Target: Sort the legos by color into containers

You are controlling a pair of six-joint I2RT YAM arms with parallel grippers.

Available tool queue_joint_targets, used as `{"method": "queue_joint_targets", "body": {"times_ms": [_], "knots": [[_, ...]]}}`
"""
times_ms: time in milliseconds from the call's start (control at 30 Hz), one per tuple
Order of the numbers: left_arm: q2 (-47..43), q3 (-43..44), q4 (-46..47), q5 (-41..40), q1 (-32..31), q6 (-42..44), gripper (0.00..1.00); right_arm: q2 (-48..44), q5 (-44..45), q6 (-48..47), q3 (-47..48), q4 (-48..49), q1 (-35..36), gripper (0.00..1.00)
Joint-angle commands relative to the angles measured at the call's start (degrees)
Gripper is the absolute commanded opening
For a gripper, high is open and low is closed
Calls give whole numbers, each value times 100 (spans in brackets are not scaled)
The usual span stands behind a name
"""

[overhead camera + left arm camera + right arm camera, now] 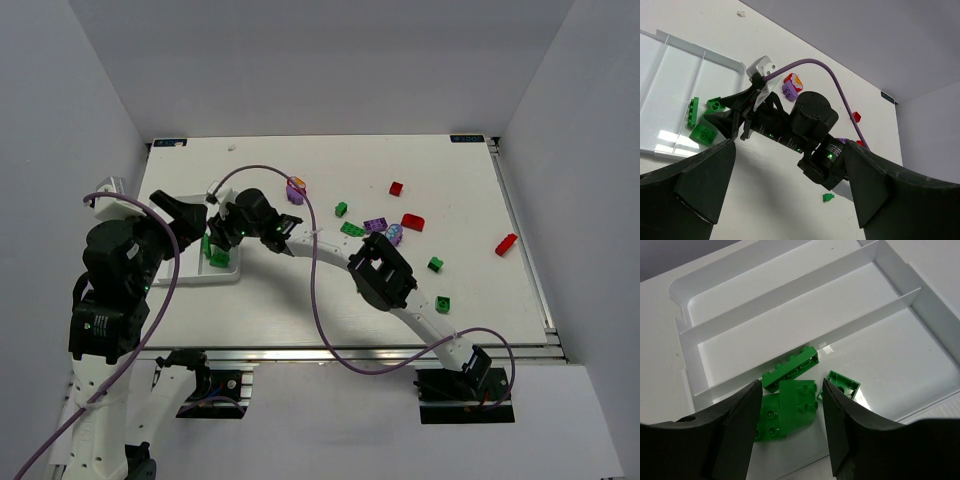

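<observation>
The containers are one white divided tray [226,277] at the table's left side [800,332] [670,65]. My right gripper [791,390] hovers open over its nearest compartment. A green brick [797,402] lies blurred between the jaws with a gap on each side, on top of a flat green brick [767,422]. Beside them lie a long green brick [790,369] and an upturned green one [842,385]. My left gripper [790,165] stands wide open and empty just left of the tray, far higher than the right gripper [215,235]. Loose legos, green [352,229], red [412,222] and purple [375,225], lie on the table's right half.
The right arm [380,275] stretches diagonally across the table from its base at the near right. A purple and orange rounded piece [296,188] lies behind the right wrist. A red brick [506,244] sits near the right edge, and two green ones [442,304] near the arm's elbow.
</observation>
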Motion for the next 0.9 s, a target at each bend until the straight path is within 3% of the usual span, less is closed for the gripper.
{"method": "queue_joint_targets", "body": {"times_ms": [0, 133, 200, 433, 633, 700, 733, 767, 867], "knots": [[-37, 66, -13, 76, 37, 39, 98, -255, -80, -145, -57, 239, 34, 58], [-20, 66, 58, 181, 37, 39, 98, -537, -307, -267, -180, 186, -1, 72], [-11, 84, 84, 233, 37, 39, 98, -746, -510, -443, -233, 72, -62, 88], [-2, 58, 198, 436, 37, -56, 98, -1626, -1747, -453, -575, -473, -581, 89], [208, -197, 549, 989, 37, -233, 98, -2750, -1970, -426, -1497, -1113, -1213, 88], [366, -293, 743, 1304, 37, -303, 98, -3162, -1970, -618, -1787, -1430, -1477, 81], [593, -564, 1161, 1689, 37, -442, 89, -3722, -1996, -968, -2154, -2232, -1965, 62], [813, -680, 1339, 1989, 37, -557, 80, -4276, -2066, -997, -2723, -2292, -2214, 43], [1419, -926, 1815, 2326, -68, -786, 41, -5386, -2058, -1067, -3684, -2572, -3241, 9]]}}
